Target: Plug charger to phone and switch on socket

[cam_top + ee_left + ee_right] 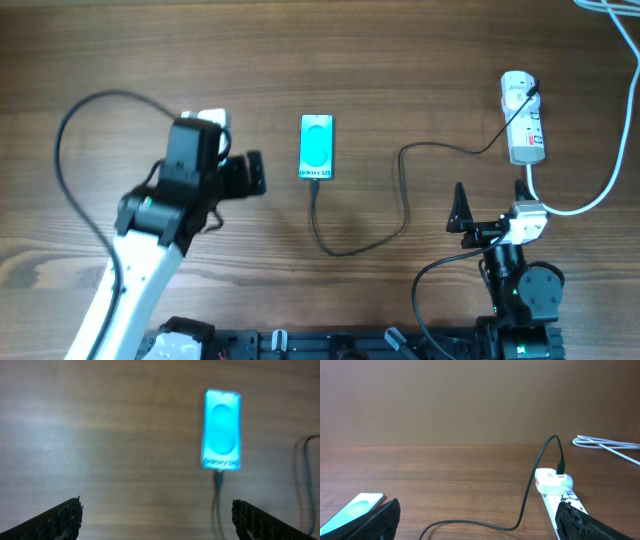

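The phone (316, 147) lies flat at the table's middle with its teal screen lit; it also shows as the phone (221, 430) and, at the left edge, the phone (355, 510). The charger's thin black cable (340, 248) reaches the phone's bottom edge, loops right and runs to a white adapter (552, 481) on the socket (523, 120). The charger tip (218, 476) sits at the phone's bottom port. My left gripper (255, 175) hovers open to the left of the phone, nothing between its fingers (55, 520). My right gripper (492, 203) stands open just before the socket (567, 505).
The socket's white lead (575, 205) curves from its near end out to the right and back up to the far right corner. A white cable (605, 445) lies on the wood further back. The left arm's black cable (70, 170) arcs at the far left.
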You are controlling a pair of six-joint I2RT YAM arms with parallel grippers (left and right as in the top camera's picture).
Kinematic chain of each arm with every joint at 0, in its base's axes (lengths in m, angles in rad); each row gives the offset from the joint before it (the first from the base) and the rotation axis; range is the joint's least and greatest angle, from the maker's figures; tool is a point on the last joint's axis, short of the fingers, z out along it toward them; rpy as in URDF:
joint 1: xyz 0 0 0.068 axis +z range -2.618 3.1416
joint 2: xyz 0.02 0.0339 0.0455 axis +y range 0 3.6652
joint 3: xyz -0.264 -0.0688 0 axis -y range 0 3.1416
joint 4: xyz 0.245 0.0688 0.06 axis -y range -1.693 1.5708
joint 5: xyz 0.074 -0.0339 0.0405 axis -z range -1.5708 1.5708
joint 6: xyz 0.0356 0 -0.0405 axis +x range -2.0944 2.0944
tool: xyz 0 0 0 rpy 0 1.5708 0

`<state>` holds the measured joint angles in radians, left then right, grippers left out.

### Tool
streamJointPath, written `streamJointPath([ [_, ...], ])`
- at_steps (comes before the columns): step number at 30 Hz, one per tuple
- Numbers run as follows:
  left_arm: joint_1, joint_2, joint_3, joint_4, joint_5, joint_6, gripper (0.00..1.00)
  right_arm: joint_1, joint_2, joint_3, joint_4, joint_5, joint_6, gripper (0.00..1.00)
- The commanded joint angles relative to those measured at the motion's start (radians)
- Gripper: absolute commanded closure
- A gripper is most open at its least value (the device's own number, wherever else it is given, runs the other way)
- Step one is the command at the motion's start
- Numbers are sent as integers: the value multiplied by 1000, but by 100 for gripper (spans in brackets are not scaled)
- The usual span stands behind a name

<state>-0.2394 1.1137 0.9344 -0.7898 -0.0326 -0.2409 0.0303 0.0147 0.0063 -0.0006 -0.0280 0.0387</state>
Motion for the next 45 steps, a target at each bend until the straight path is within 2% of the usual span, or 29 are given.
streamJointPath([
  [1,48,-116,-85,-16,25,24,0,6,-11,-2,3,5,-12,0],
  [6,97,-243,-166,-4,24,33,0,6,-11,-2,3,5,-12,0],
  [12,137,-446,-308,108,24,37,0,6,-11,-2,3,5,-12,0],
  [18,142,-693,-451,165,25,36,0,6,-11,-2,3,5,-12,0],
  [26,142,-919,-576,264,24,36,0,6,-11,-2,3,5,-12,0],
  [45,156,-1070,-761,477,21,35,0,6,-11,-2,3,5,-12,0],
])
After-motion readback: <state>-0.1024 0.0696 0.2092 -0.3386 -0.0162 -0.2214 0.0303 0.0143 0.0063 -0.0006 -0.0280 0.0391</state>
